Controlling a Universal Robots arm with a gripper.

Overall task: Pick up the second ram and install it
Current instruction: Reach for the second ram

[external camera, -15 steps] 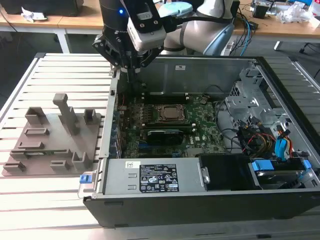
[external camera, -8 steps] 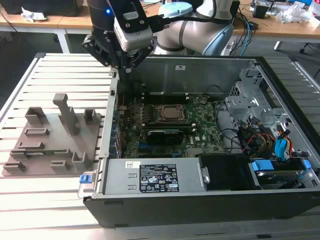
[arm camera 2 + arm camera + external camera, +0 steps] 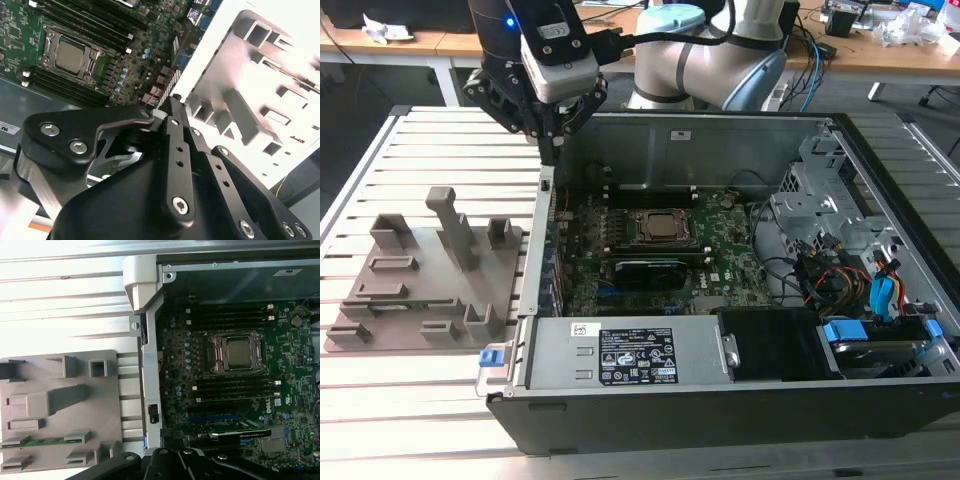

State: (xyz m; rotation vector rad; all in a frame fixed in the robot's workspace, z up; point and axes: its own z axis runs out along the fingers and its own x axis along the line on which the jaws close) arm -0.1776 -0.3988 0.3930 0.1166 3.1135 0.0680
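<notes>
One thin green circuit-board stick, the second ram (image 3: 45, 441), lies slotted in the grey moulded holder (image 3: 100, 410) on the slatted table (image 3: 430, 140) — well apart from my gripper (image 3: 554, 148), closed and empty over the open computer case (image 3: 700, 118) wall. Pick-up not begun, I judge; grasping needs it parted, aligned lengthwise.

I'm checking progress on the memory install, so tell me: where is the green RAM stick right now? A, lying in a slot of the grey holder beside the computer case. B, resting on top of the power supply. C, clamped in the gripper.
A: in the first wrist view the green RAM stick lies flat in a slot of the grey holder, outside the case, while the gripper hangs over the case's corner.
</notes>
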